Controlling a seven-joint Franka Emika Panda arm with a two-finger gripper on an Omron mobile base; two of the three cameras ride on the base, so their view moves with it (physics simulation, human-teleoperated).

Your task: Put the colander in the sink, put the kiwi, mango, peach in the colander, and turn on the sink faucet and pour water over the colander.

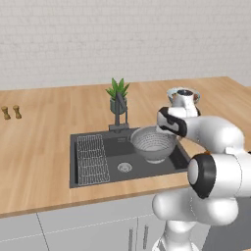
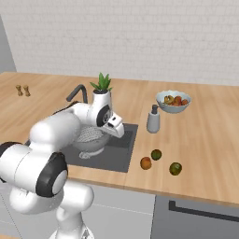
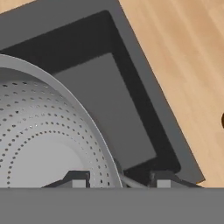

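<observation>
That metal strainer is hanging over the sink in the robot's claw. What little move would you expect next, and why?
Probably a short lowering, then letting go. The claw is shut on the rim of the strainer, which hangs over the right part of the sink, clear of the floor. The three fruits wait on the counter, so the claw must be freed first.

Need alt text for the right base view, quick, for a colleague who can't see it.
The white arm's gripper is shut on the rim of the colander, holding it up over the sink. On the counter to the right lie the peach and two greenish fruits, with a soap dispenser and fruit bowl behind.
</observation>
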